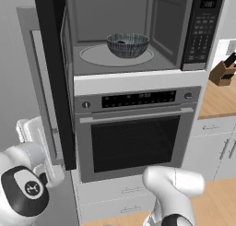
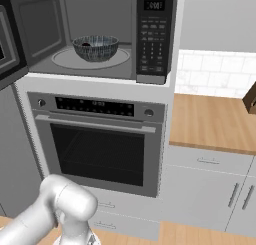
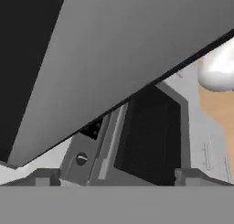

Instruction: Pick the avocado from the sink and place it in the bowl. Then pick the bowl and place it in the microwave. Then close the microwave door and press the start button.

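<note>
One built-in black microwave [image 1: 138, 31] with a grey cavity and one round turntable is standing open above one glass-windowed wall oven [image 1: 136, 137]. One wide round bowl [image 1: 127, 44], streaked dark blue-grey on the outside, is sitting on the turntable at the middle of the cavity; the right base view is showing the same bowl [image 2: 95, 47]. A small dark shape is lying inside the bowl in both base views; whether this is the near-black avocado cannot be told at this size.

One large black microwave door [image 1: 55, 77] is swinging out to the left of the cavity, standing edge-on in the left base view. One keypad strip [image 1: 201, 29] is running down the right side of the microwave, with one small display at its top.

The hand view is looking up along the underside of the microwave door [image 3: 109, 58], which is crossing the picture as a broad grey slab with a black band to the left. The oven is appearing beyond it, tilted. The two dark fingertips [image 3: 42, 178] of the claw [image 3: 116, 179] are standing wide apart at the bottom corners, with nothing between them.

One wooden counter [image 2: 215, 121] is lying to the right of the oven, above pale cabinet fronts. One wooden knife block [image 1: 223, 72] is standing on it.
</note>
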